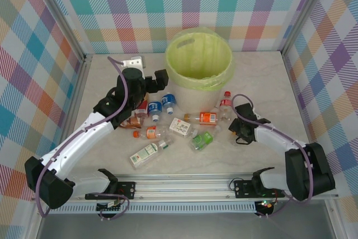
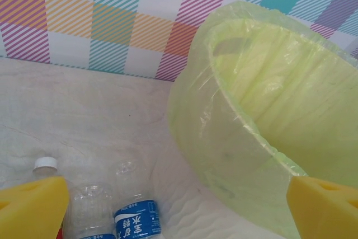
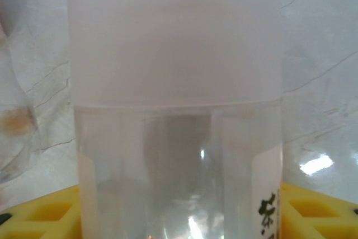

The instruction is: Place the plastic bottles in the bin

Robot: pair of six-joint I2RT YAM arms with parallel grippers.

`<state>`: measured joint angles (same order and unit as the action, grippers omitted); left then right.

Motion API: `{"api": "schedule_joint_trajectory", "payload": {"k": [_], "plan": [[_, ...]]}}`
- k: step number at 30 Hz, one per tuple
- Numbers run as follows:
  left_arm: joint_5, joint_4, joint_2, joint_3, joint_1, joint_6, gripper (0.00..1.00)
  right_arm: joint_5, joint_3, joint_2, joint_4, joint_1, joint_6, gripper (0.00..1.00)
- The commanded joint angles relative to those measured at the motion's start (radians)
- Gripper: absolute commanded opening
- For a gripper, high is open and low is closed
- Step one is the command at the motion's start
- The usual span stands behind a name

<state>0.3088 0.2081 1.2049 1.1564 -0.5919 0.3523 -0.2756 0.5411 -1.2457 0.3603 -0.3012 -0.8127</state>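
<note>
The bin [image 1: 197, 90], a pale bucket lined with a yellow-green bag, stands at the back centre. Several plastic bottles lie in front of it: two blue-labelled ones [image 1: 156, 108], an orange one [image 1: 208, 117], a green one [image 1: 202, 139] and a white-labelled one [image 1: 149, 153]. My left gripper [image 1: 161, 80] hangs open and empty beside the bin's left wall [image 2: 224, 138], above a blue-labelled bottle [image 2: 137, 219]. Low on the table, my right gripper [image 1: 235, 128] has its yellow pads [image 3: 39, 216] pressed on both sides of a clear bottle [image 3: 179, 155] with dark characters on its label.
A small white camera mount sits on the left arm's wrist. Checked walls close in the table on three sides. A metal rail [image 1: 190, 183] runs along the near edge. A red-capped bottle [image 1: 225, 103] lies just beyond the right gripper.
</note>
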Motion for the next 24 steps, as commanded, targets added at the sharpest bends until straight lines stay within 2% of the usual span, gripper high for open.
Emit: {"api": "schedule_joint_trajectory", "payload": {"k": [1,6,9,15,19,24], "plan": [[0.021,-0.021,-0.024,-0.026,0.012,0.025,1.0,-0.05,-0.023,0.094,-0.007,0.004,0.035,0.58],[0.031,-0.022,-0.028,-0.033,0.021,0.041,1.0,-0.06,-0.037,0.238,-0.015,0.005,0.081,0.54],[0.04,0.018,-0.021,-0.023,0.034,0.062,1.0,0.035,-0.061,0.358,-0.119,0.003,0.188,0.55],[0.056,0.112,-0.021,-0.035,0.061,0.104,1.0,0.111,-0.013,0.525,-0.182,0.005,0.3,0.52],[0.031,0.149,-0.026,-0.045,0.085,0.13,1.0,0.283,0.058,0.552,-0.305,0.004,0.385,0.52],[-0.004,0.225,-0.024,-0.049,0.113,0.159,1.0,0.42,0.261,0.455,-0.389,0.004,0.459,0.52]]}}
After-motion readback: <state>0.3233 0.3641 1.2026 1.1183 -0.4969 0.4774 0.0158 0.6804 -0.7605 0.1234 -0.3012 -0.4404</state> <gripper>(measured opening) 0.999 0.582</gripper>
